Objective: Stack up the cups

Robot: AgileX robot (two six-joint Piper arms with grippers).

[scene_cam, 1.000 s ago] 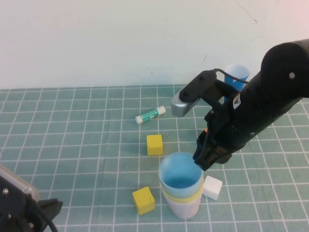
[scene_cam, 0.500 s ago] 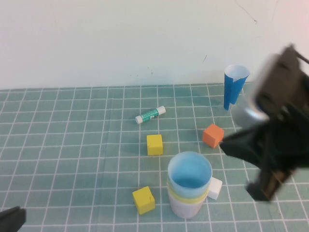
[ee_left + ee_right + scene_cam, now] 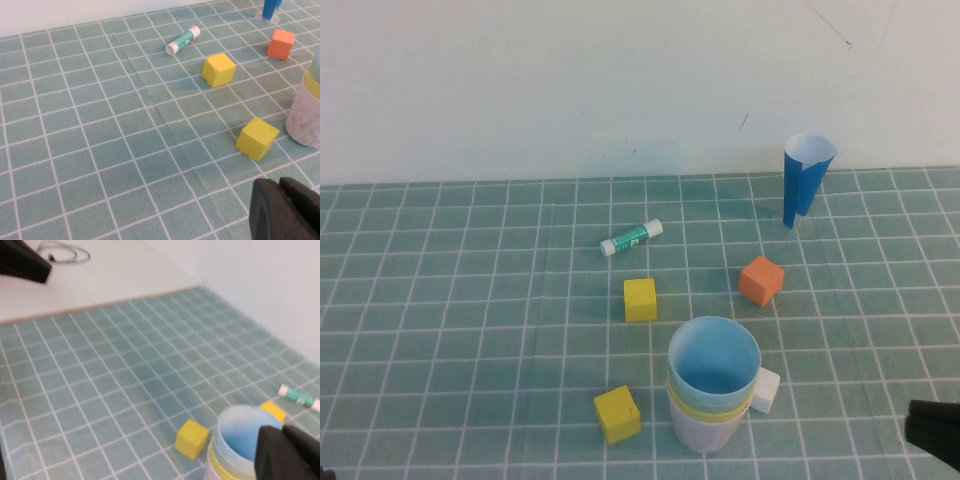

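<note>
**One stack of cups stands near the front of the mat, both arms pulled back**

You see the cups nested into a single upright stack on the green grid mat: light blue cup on top, a yellow rim showing under it, a pale cup at the base. A white cube touches the stack's right side; a yellow cube sits just beside it on the left.

Further back, a second yellow cube and an orange cube lie apart from each other, with a glue stick behind them. The dark-blue paper cone stands by the wall at the mat's far right edge. Your left half of the mat is open.

The right gripper shows only at the frame's lower right corner, shut and empty. The left gripper is off the high view, raised at the near edge, closed with nothing in it.
</note>
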